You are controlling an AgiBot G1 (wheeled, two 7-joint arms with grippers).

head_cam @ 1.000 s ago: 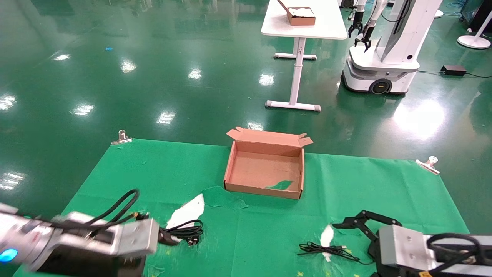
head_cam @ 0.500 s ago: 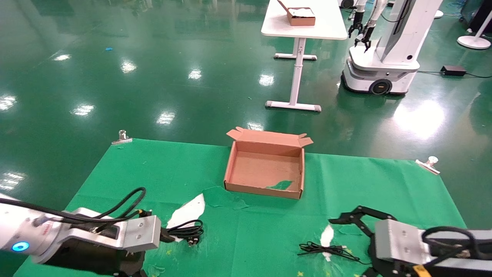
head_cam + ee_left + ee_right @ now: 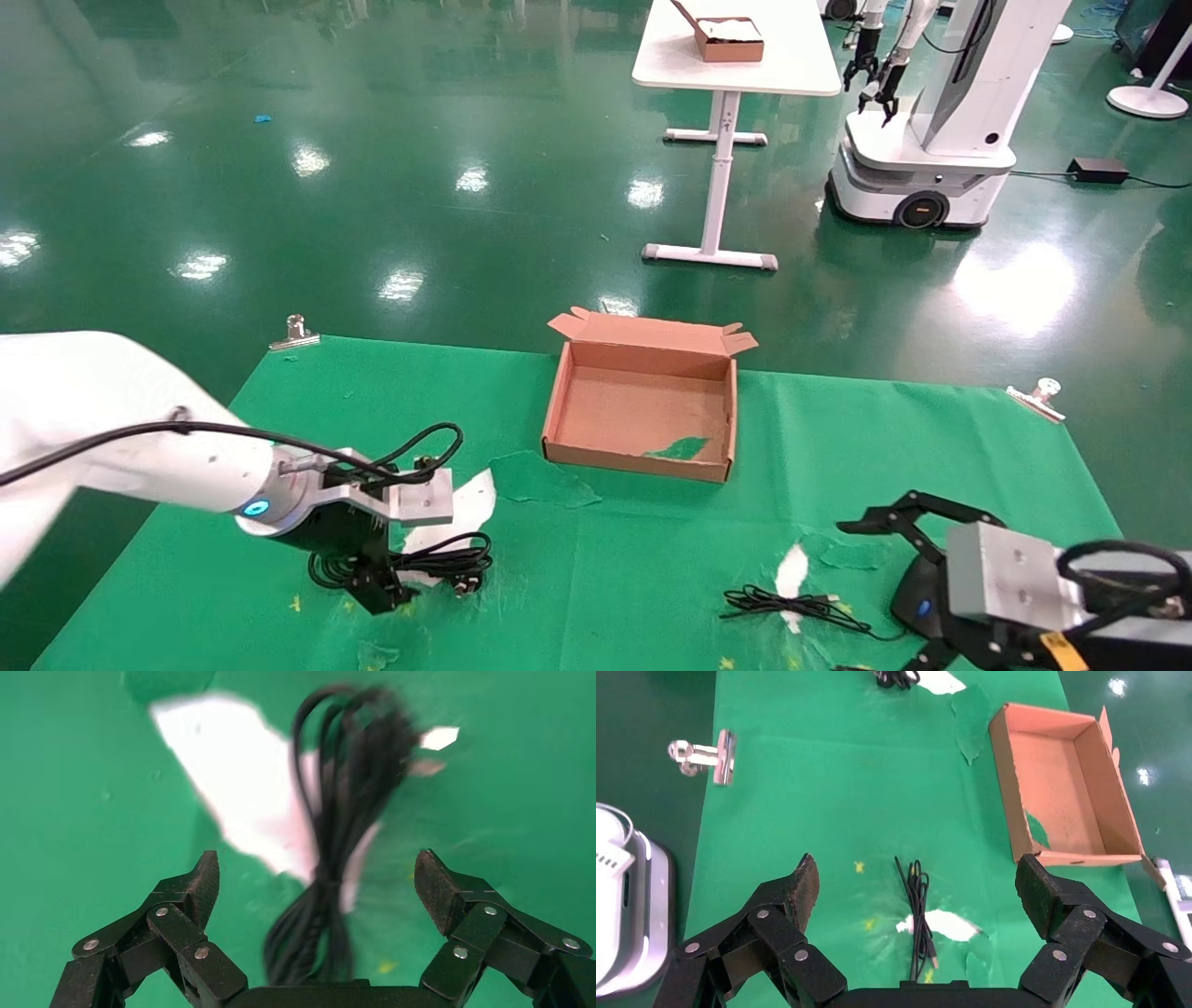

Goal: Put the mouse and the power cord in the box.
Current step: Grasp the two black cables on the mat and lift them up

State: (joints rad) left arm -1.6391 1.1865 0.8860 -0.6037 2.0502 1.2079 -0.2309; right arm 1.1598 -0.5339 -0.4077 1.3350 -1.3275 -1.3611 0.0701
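The power cord lies coiled on the green cloth, partly over a white patch. My left gripper points down at it. In the left wrist view the left gripper is open and the power cord runs between its fingers, apart from both. The mouse, black with a blue spot, sits at the near right, partly hidden by my right arm. Its thin cable lies bundled to the left. My right gripper is open above the mouse. The box stands open mid-table.
The cloth has torn white patches. Metal clips hold its far corners. Beyond the table stand a white desk with a smaller brown box, and another robot. Bare cloth lies between the cord and the mouse cable.
My left arm has swung in from the near left and turned its gripper down over the power cord. My right gripper has drawn slightly to the right.
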